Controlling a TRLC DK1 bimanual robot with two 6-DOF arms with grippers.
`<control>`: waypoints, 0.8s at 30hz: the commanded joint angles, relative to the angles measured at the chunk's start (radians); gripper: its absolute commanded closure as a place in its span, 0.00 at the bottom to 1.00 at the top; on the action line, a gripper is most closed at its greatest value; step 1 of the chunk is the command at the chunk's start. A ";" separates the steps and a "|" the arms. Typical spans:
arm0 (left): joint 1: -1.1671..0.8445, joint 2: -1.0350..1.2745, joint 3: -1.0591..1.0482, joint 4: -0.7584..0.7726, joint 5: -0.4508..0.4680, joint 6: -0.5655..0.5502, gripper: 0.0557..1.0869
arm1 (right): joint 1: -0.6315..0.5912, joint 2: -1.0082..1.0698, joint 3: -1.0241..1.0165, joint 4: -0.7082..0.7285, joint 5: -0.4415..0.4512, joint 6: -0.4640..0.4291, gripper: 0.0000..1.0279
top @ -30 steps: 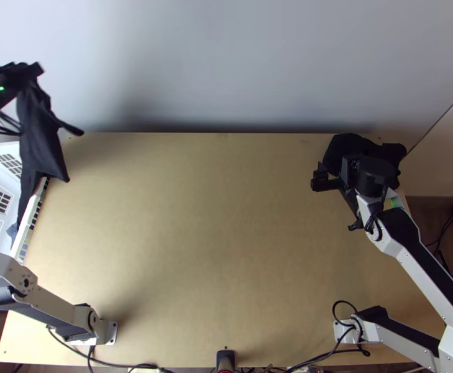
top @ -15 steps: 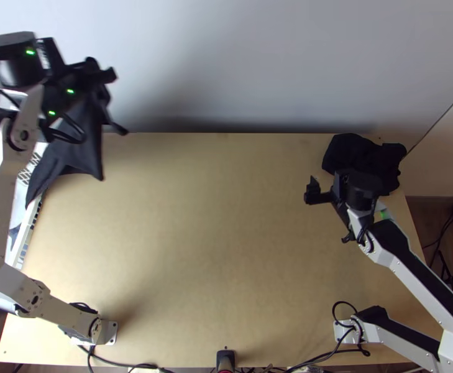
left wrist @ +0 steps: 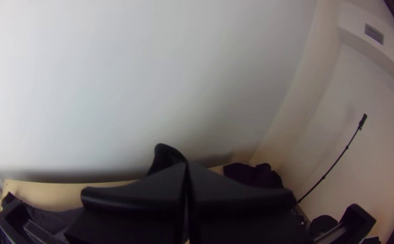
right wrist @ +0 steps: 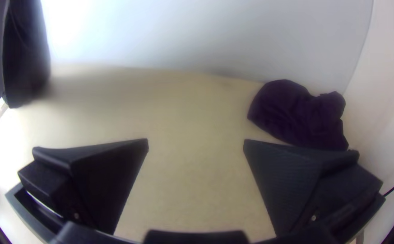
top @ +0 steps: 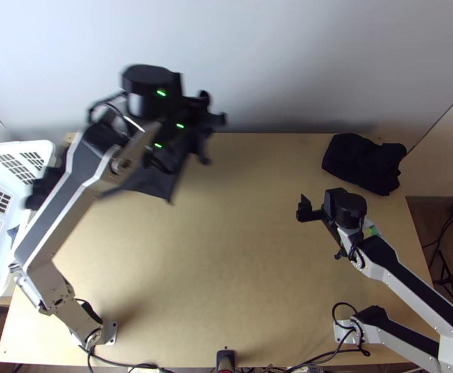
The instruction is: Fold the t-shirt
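At the laying-out step, your left fingers (left wrist: 142, 194) pinch the t-shirt (top: 156, 184) above the desk (top: 226, 248), right fingers (right wrist: 291, 176) gape empty; spread it next.

Dark t-shirt (top: 156, 184), I've got it pinched in my left fingers (top: 216, 119), unfolded; it hangs loose below them, some cloth trailing off to their left.
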 commanded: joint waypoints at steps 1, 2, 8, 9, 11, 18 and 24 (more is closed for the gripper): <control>-0.174 0.079 0.010 0.139 -0.013 0.019 0.96 | 0.005 -0.042 -0.066 0.017 0.000 0.004 0.05; -0.196 0.087 0.010 0.155 -0.011 0.019 0.96 | 0.005 -0.050 -0.071 0.017 0.000 0.004 0.05; -0.298 0.136 0.010 0.285 -0.007 0.010 0.96 | 0.005 -0.060 -0.095 0.017 0.000 0.003 0.05; -0.311 0.141 0.012 0.319 -0.004 0.005 0.96 | 0.004 -0.060 -0.100 0.019 0.000 0.003 0.05; -0.326 0.156 0.015 0.395 -0.004 0.005 0.96 | 0.004 -0.066 -0.114 0.028 0.000 0.003 0.05; -0.372 0.210 0.062 0.563 -0.017 0.002 0.96 | 0.004 -0.085 -0.157 0.045 0.000 0.004 0.05; -0.386 0.227 0.062 0.695 -0.042 -0.044 0.96 | 0.008 -0.085 -0.186 0.076 -0.001 0.006 0.05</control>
